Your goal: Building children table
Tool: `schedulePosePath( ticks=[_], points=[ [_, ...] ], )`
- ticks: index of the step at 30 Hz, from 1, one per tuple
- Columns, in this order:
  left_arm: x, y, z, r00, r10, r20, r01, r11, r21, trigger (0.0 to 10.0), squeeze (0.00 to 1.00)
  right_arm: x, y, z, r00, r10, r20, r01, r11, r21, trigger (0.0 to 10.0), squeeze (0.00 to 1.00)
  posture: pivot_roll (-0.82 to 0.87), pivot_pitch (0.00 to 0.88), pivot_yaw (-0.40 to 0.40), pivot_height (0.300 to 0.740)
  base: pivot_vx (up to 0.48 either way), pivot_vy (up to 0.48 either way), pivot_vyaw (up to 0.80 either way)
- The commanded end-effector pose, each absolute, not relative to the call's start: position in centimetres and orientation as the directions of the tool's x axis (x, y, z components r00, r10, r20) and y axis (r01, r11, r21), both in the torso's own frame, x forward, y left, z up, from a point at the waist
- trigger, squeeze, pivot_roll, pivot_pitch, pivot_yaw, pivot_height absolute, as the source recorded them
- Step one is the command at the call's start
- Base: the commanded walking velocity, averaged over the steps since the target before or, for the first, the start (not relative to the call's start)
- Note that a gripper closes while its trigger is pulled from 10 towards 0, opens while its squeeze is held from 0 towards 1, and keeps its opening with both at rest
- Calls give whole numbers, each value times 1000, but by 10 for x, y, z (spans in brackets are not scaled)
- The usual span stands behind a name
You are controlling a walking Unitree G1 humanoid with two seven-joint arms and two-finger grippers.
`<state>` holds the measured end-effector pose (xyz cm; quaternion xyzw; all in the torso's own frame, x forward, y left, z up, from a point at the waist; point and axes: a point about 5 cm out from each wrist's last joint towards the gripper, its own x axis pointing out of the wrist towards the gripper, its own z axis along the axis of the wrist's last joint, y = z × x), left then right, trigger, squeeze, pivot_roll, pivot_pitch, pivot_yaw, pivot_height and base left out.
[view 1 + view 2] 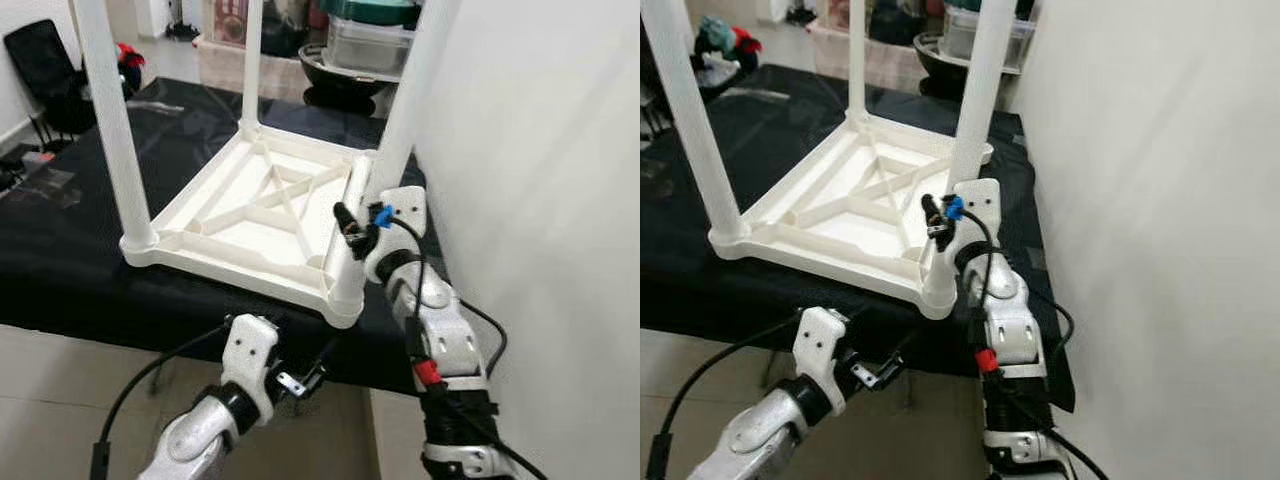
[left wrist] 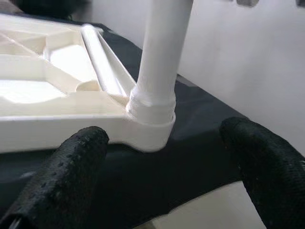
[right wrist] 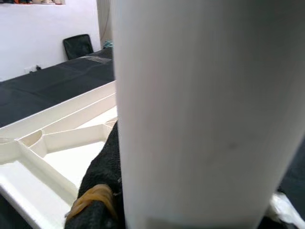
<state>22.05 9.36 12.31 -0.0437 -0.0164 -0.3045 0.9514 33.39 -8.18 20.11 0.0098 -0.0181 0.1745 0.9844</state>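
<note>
Table (image 1: 270, 215): upside down on the black bench (image 1: 70, 270), legs pointing straight up. Right gripper (image 1: 372, 215) clamped on the leg (image 1: 405, 110) at the bench's right edge. Left gripper (image 2: 162, 167), fingers apart, sits below the near-corner leg socket (image 2: 151, 119), seen close in the left wrist view.

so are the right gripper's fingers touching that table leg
Touching. In the right wrist view a black finger lies pressed against the white leg, with no gap between them.

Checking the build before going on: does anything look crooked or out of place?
Nothing damaged. The white tabletop lies upside down on the black cloth, legs pointing up. Its near corner sits just short of the cloth's edge. The right hand grips the nearest leg; the left hand hovers open below.
</note>
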Motion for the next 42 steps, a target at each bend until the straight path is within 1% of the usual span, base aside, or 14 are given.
schedulePosePath(
  ticks=[1,2,3,4,5,10,12,15,30,31,32,33,39,42],
  points=[
    [222,92,120,817,-573,64,576,813,-82,10000,0,330,-60,193,909,416,-26,-414,909,55,10000,0,-19,0,-169,740,0,0,0],
    [222,92,120,817,-573,64,576,813,-82,10000,0,330,-60,193,909,416,-26,-414,909,55,10000,0,-19,0,-169,740,0,0,0],
    [223,92,120,817,-572,70,576,814,-79,10000,0,326,-51,200,884,468,-4,-466,880,97,10000,675,-21,0,-164,740,0,0,0],
    [223,92,120,817,-572,70,576,814,-79,10000,0,326,-51,200,884,468,-4,-466,880,97,10000,675,-21,0,-164,740,0,0,0],
    [223,91,120,815,-575,74,580,811,-76,10000,0,318,-37,208,796,604,44,-598,773,212,10000,1000,-27,0,-155,740,0,0,0],
    [212,90,123,803,-591,76,596,799,-81,10000,0,311,-59,226,540,823,177,-841,518,158,10000,1000,-22,27,-129,740,0,0,0],
    [212,90,123,803,-591,76,596,799,-81,10000,0,311,-59,226,540,823,177,-841,518,158,10000,1000,-22,27,-129,740,0,0,0],
    [193,88,130,789,-609,82,614,784,-87,10000,0,319,-108,242,411,905,109,-908,417,-40,10000,1000,-8,104,-122,740,0,0,0],
    [157,83,152,766,-637,86,643,759,-104,10000,0,340,-177,294,228,974,10,-954,225,-200,10000,1000,49,244,-100,740,0,0,0],
    [155,84,154,767,-637,83,642,760,-104,10000,0,343,-176,299,206,979,16,-955,204,-214,10000,765,55,250,-102,740,0,0,0],
    [155,84,154,767,-637,83,642,760,-104,10000,0,343,-176,299,206,979,16,-955,204,-214,10000,765,55,250,-102,740,0,0,0],
    [153,84,156,768,-636,81,641,760,-105,10000,0,345,-174,302,179,984,20,-960,179,-214,10000,0,60,257,-102,740,0,0,0],
    [148,83,161,773,-631,72,635,765,-107,10000,0,343,-160,301,10,1000,-15,-982,7,-189,10000,0,71,272,-110,740,0,0,0],
    [148,83,161,773,-631,72,635,765,-107,10000,0,343,-160,301,10,1000,-15,-982,7,-189,10000,0,71,272,-110,740,0,0,0]
  ],
)
